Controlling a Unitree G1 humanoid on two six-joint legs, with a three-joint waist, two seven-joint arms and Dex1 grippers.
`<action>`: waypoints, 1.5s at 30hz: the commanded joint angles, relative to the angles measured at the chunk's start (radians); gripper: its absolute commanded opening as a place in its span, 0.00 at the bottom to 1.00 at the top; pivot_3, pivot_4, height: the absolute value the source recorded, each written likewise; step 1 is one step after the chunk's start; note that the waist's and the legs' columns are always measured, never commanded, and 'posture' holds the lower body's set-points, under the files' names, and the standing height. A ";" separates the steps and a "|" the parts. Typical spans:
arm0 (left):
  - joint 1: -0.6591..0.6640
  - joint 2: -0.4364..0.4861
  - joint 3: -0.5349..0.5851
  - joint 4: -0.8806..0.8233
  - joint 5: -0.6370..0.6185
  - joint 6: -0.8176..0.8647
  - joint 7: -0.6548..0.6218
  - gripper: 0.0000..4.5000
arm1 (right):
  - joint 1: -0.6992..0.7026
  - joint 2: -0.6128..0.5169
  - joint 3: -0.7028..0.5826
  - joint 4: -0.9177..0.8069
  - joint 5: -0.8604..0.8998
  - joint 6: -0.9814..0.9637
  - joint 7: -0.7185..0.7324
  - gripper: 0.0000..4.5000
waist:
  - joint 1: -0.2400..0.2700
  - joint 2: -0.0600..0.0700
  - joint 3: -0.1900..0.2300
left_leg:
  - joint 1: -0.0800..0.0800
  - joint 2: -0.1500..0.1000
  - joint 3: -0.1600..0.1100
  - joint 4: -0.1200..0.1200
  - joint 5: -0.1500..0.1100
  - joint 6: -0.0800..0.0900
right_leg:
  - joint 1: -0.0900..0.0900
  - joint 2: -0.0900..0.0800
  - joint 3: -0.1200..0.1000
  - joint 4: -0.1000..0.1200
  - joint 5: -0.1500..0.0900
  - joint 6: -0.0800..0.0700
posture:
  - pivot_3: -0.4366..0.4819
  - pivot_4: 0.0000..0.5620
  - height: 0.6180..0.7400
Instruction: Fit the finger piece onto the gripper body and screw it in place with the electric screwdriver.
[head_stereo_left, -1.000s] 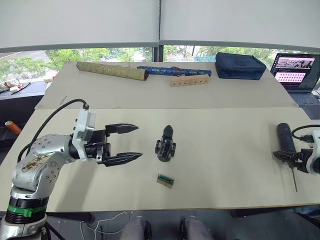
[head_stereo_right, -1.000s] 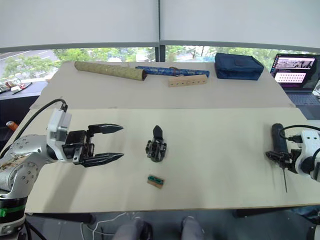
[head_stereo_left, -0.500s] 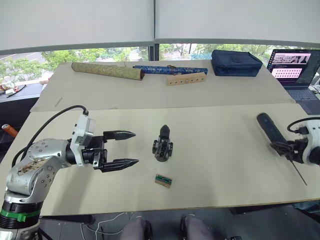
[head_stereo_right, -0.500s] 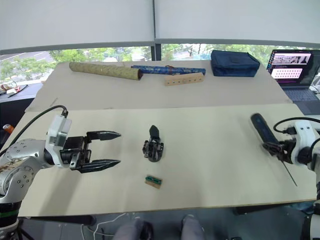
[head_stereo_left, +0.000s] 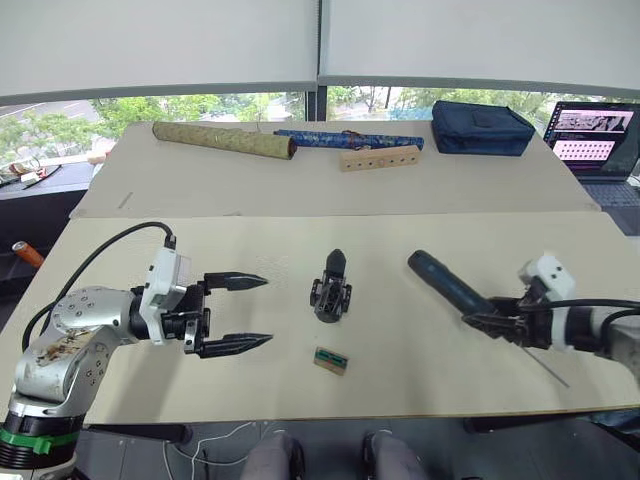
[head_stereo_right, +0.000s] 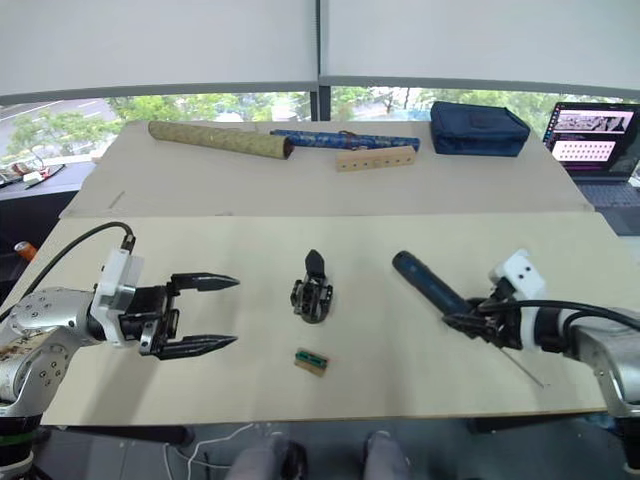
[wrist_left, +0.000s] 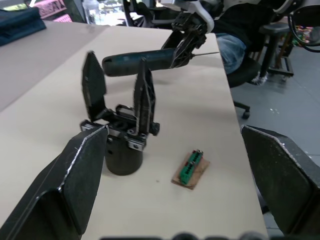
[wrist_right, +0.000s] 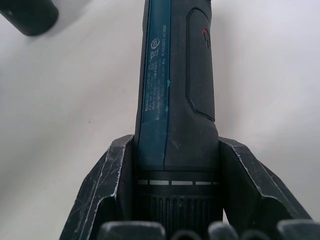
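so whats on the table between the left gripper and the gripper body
Nothing: in the left eye view the stretch of table between the open left gripper and the gripper body is bare.

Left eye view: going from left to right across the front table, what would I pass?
Left claw → small black gripper body → electric screwdriver → right claw, which grips the screwdriver.

Electric screwdriver (wrist_right: 175, 100): matt black-blue plastic; gripper body (wrist_left: 122, 130): matt black plastic.
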 joint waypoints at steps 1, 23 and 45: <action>0.030 0.014 0.006 -0.013 0.020 -0.047 -0.017 1.00 | 0.009 -0.008 0.052 -0.010 -0.081 -0.141 0.014 0.43 | -0.001 0.000 0.000 | 0.000 0.000 0.000 0.000 0.000 0.000 | 0.000 0.001 0.000 0.000 0.000 0.000 | 0.48 0.27 1.00; 0.095 0.003 -0.011 -0.021 0.074 -0.107 0.021 1.00 | -0.196 -0.251 0.137 -0.063 -0.059 0.138 0.186 0.98 | 0.000 -0.001 0.000 | 0.000 0.001 0.000 0.000 0.000 0.000 | 0.000 0.000 0.000 0.000 0.000 0.000 | 0.48 0.27 1.00; 0.040 -0.015 -0.114 -0.019 0.058 -0.059 -0.004 1.00 | -0.756 -0.230 0.907 0.054 -0.350 0.447 0.261 0.98 | -0.009 -0.001 0.000 | -0.009 0.000 0.002 0.002 -0.001 0.000 | -0.011 -0.001 0.000 0.001 0.001 -0.002 | 0.48 0.27 1.00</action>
